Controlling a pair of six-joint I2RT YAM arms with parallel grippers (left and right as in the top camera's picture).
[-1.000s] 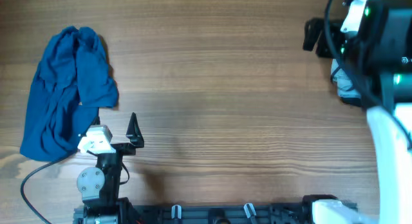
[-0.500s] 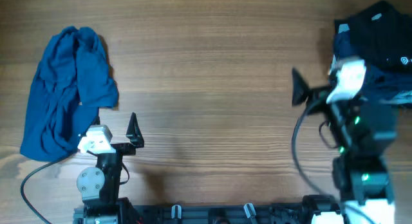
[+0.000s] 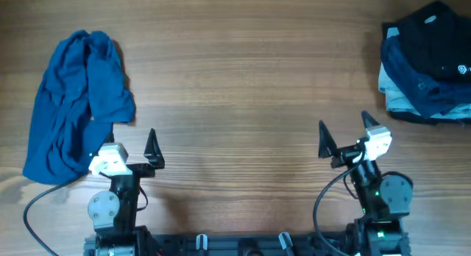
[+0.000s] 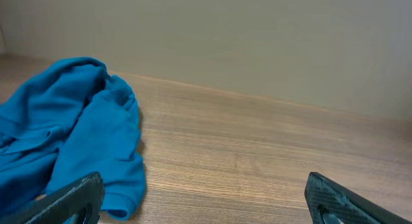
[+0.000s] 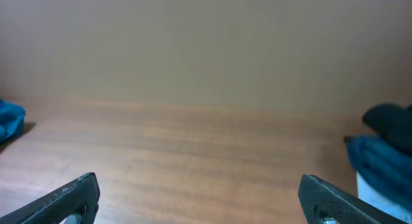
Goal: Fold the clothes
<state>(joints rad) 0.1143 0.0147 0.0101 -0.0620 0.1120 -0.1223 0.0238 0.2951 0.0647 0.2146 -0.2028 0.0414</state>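
Observation:
A crumpled blue shirt (image 3: 77,101) lies at the table's left; in the left wrist view (image 4: 71,134) it lies ahead and to the left. My left gripper (image 3: 126,138) is raised at the front left, open and empty, its left finger at the shirt's near edge. It shows in the left wrist view (image 4: 203,205) with jaws wide apart. My right gripper (image 3: 344,125) is at the front right, open and empty over bare wood, also wide apart in the right wrist view (image 5: 199,198).
A stack of folded dark and blue clothes (image 3: 427,65) sits at the far right edge; it shows at the right of the right wrist view (image 5: 386,147). The wooden table (image 3: 243,79) stretches between shirt and stack. A wall stands behind the table.
The right arm has drawn back from the folded stack at the far right to the front of the table, leaving the stack uncovered. The left arm and blue shirt have not moved.

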